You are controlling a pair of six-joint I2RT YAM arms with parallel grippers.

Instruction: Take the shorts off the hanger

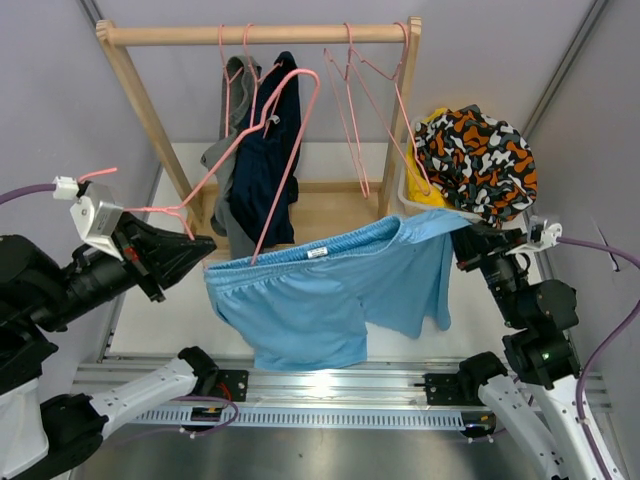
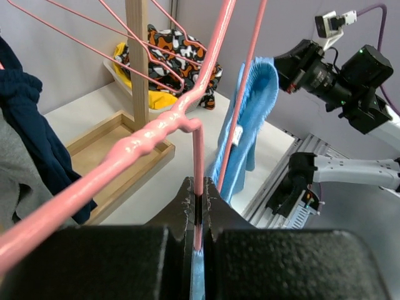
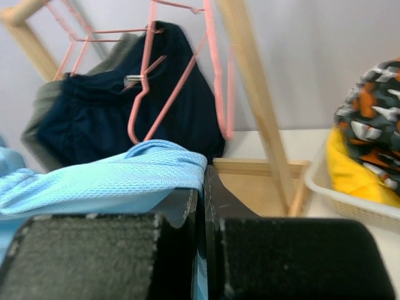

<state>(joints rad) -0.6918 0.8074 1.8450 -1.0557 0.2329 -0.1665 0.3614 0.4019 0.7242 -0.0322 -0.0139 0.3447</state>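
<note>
From above, your shorts (image 1: 320, 295) hang in front of the rack (image 1: 260, 34), pulled wide between the two arms. The left gripper (image 1: 205, 247), in front of the rack's left leg, is squeezed tight on the pink hanger (image 1: 290, 140). The right gripper (image 1: 462, 243), in front of the rack's right leg, is squeezed tight on one end of the waistband (image 1: 300, 252). One hanger wire comes down to the waistband. You cannot tell from here if it is hooked in the cloth.

In the left wrist view, the fingers (image 2: 178, 209) pinch the thin hanger (image 2: 156, 134) wire, and a bit of blue shows under them. The shorts (image 2: 250, 119) hang in a bunch to the right of the rack (image 2: 139, 56) post.

In the right wrist view, the fingers (image 3: 225, 200) are closed on blue cloth. The shorts (image 3: 106, 175) lie over the left finger, in front of the rack (image 3: 250, 81).

The shorts look light, soft and floppy. The thin cloth will likely stretch and slide. The hanger looks stiff and a little springy. Hold the shorts by the thick waistband, not the loose legs.
</note>
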